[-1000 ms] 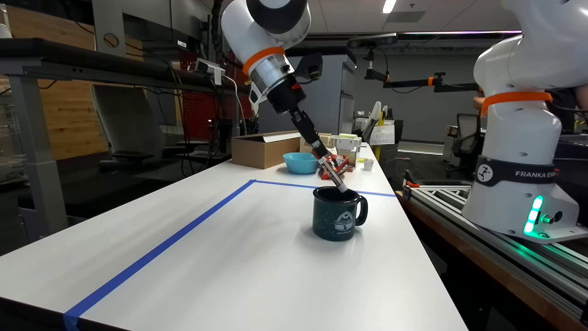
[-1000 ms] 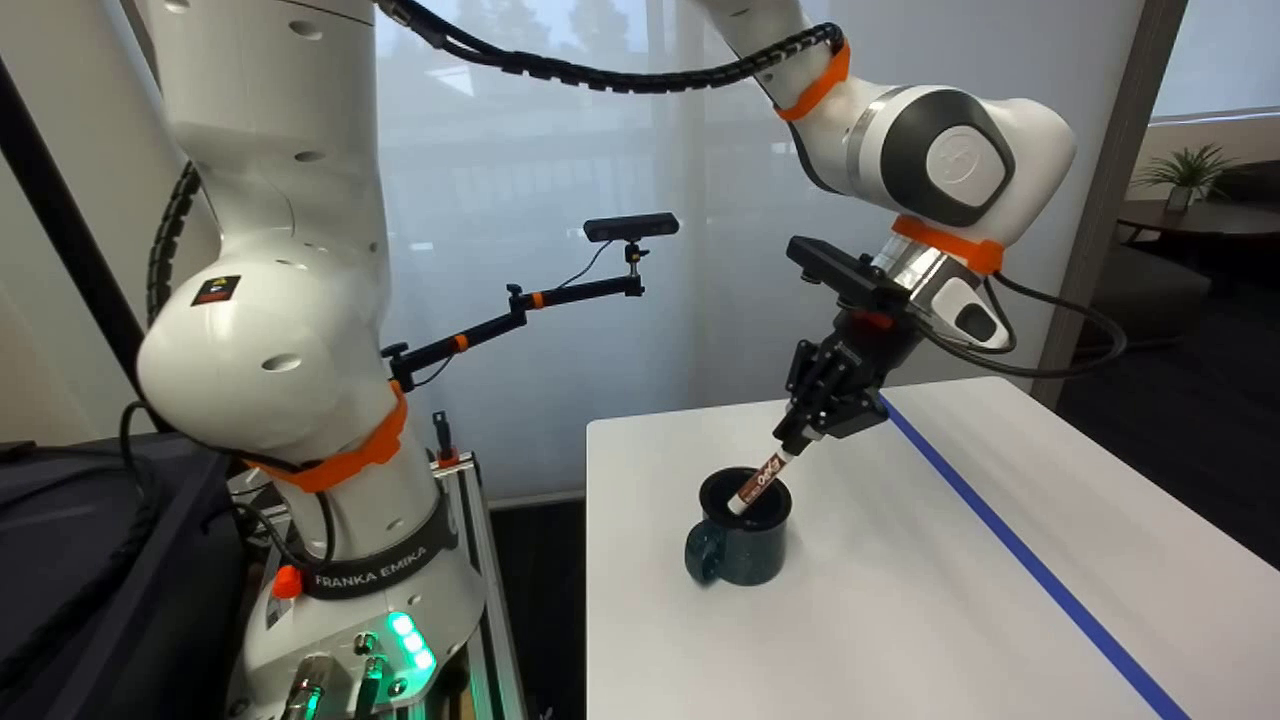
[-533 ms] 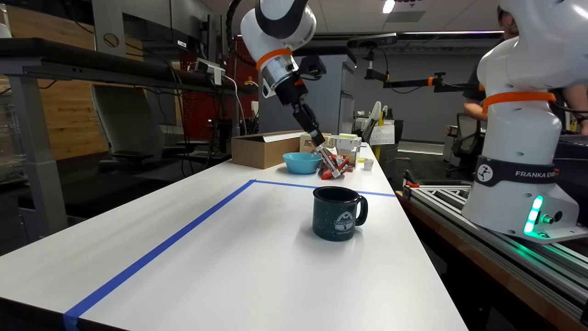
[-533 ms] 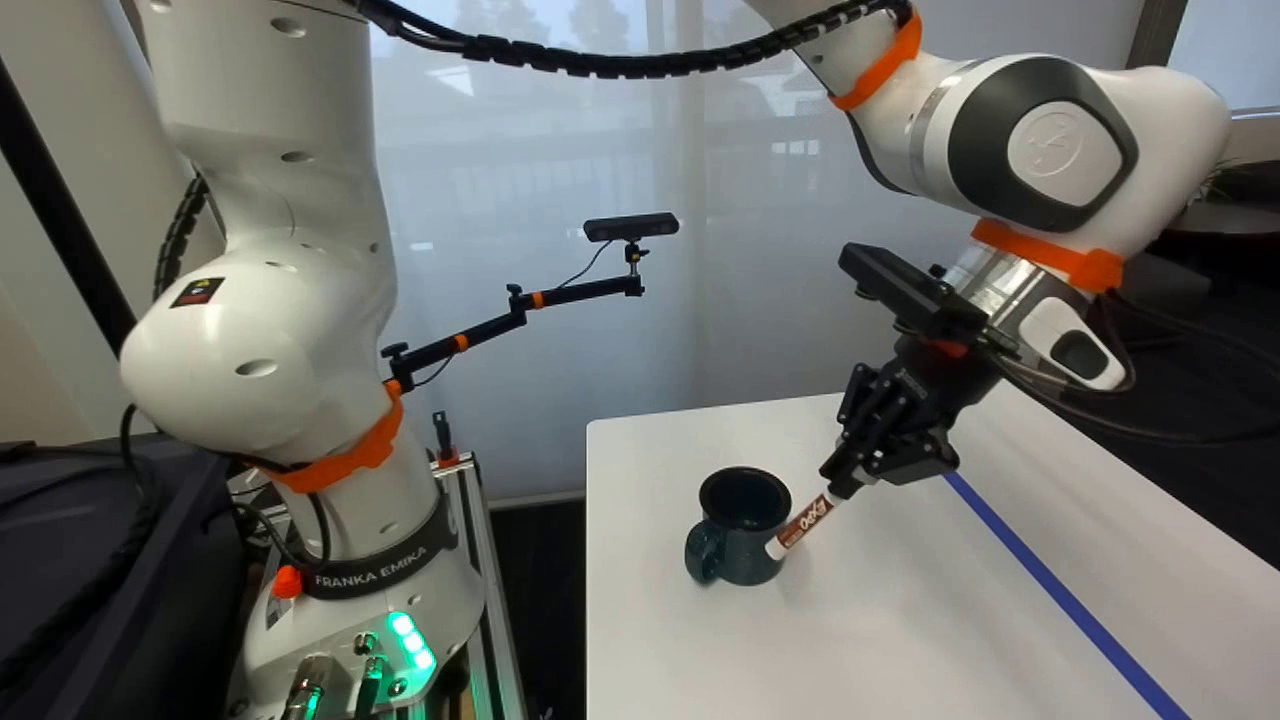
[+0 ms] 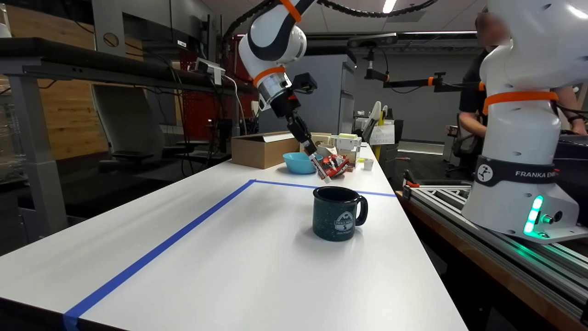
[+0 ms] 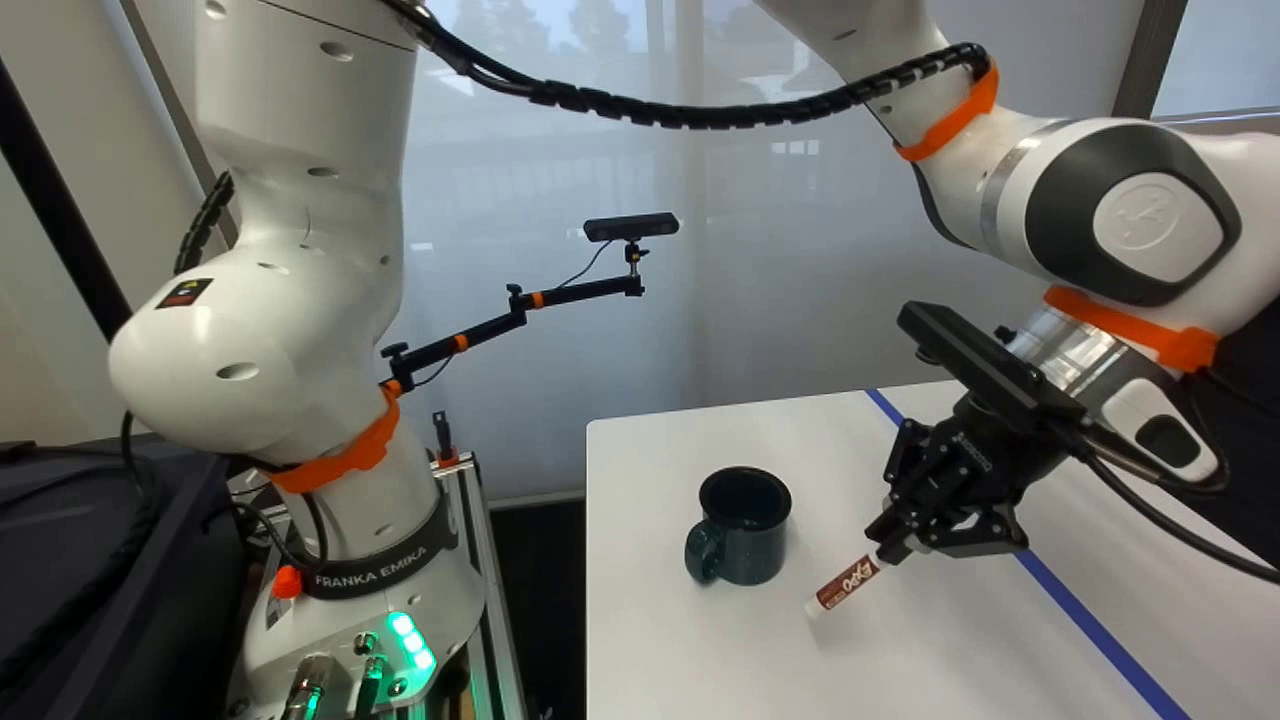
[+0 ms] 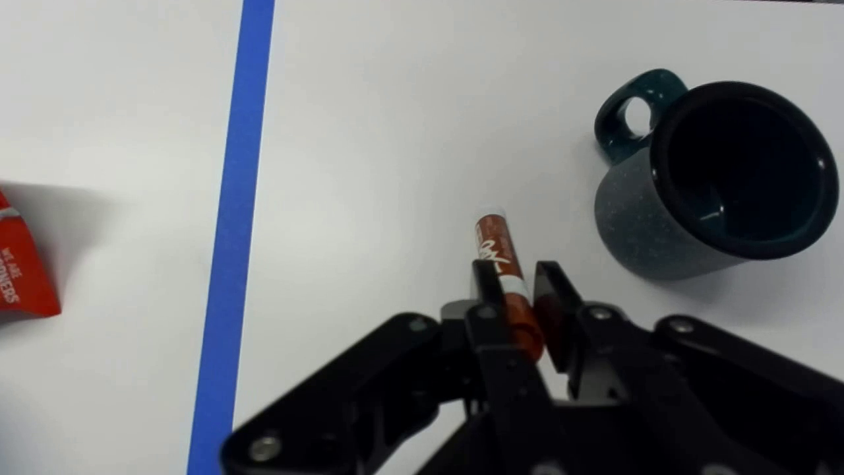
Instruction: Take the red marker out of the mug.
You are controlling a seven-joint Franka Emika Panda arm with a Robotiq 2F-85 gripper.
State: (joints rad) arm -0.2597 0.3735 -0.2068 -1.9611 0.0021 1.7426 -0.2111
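My gripper (image 6: 888,540) is shut on the red marker (image 6: 847,583), holding it by its capped end. The marker tilts, its white end pointing down, outside the mug (image 6: 752,548) and beside it. In the wrist view the marker (image 7: 496,241) sits between the fingertips (image 7: 517,276), and the mug (image 7: 649,227) stands to the right with its inside visible and no marker in it. In an exterior view the gripper (image 5: 311,150) and marker (image 5: 320,169) show behind the upright mug (image 5: 331,219). The marker's lower end seems well above the table.
Blue tape (image 5: 174,241) marks lines on the white table (image 5: 229,276). A light blue bowl (image 5: 298,163), a red packet (image 5: 336,166) and a cardboard box (image 5: 259,151) stand at the far end. The packet (image 7: 23,264) also shows in the wrist view.
One second ago the marker's lower end was in the mug's mouth. My gripper has since carried it out and away from the mug. The mug has not moved.
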